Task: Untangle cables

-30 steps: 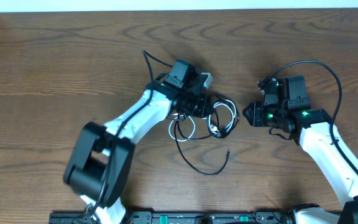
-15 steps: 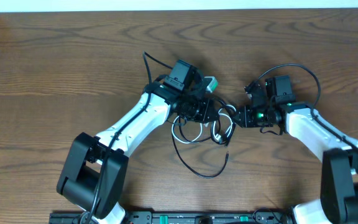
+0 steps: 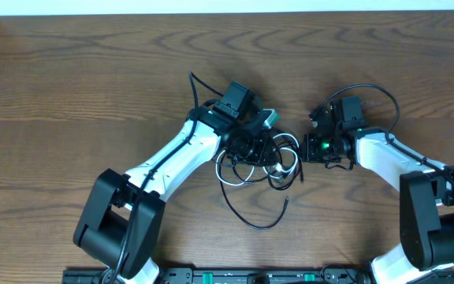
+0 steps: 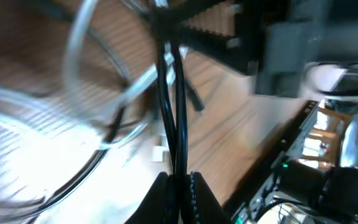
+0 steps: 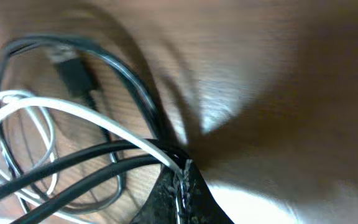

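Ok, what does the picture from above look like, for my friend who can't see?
Two white robot arms reach across a brown wooden table, and the left hand and right hand meet at a tangle of black and white cables. One black end trails loose toward the bottom.

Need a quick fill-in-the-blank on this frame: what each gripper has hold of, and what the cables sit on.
1. The left gripper has its fingers shut on two ___ strands of the cables.
2. One ___ strand runs with dark ones into the shut fingers of the right gripper.
3. The cables lie on a table of brown ___.

Missing words: black; white; wood.
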You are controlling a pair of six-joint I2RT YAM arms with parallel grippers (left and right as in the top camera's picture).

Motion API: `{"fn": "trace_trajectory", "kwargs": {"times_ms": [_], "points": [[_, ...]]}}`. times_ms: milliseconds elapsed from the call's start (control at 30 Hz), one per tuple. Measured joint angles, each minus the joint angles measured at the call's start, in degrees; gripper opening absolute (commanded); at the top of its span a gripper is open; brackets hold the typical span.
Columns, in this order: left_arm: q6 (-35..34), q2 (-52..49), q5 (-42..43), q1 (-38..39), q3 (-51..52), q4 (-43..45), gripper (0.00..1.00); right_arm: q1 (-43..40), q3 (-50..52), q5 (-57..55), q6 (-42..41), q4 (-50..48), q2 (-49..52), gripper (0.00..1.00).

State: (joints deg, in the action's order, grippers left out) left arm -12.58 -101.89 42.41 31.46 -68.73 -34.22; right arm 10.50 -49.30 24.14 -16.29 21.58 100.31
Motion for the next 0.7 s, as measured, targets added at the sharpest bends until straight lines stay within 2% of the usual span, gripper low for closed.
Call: {"fn": "trace_trajectory", "kwargs": {"times_ms": [167, 400, 500, 600, 700], "points": [[0.7, 0.8, -4.7, -3.6, 0.0, -4.4, 0.08, -0.3, -0.6, -9.9, -4.6, 3.3, -1.0, 0.01], [0.8, 6.2, -8.1, -8.5, 0.0, -4.6, 0.08, -0.6, 0.5, -19.0, -6.5, 5.0, -5.7, 0.02], [0.8, 7.2, -5.6, -9.2, 0.0, -4.3, 0.08, -0.6, 0.7, -16.8, -6.0, 4.2, -10.3, 0.15], [1.1, 7.9, 1.0, -9.4, 0.0, -1.8, 0.08, -0.6, 0.7, -9.2, -3.6, 2.1, -15.4, 0.29], [1.6, 8.0, 9.3, -9.4, 0.0, 2.1, 0.08, -0.6, 0.7, -0.3, -1.2, 0.6, -16.5, 0.35]]}}
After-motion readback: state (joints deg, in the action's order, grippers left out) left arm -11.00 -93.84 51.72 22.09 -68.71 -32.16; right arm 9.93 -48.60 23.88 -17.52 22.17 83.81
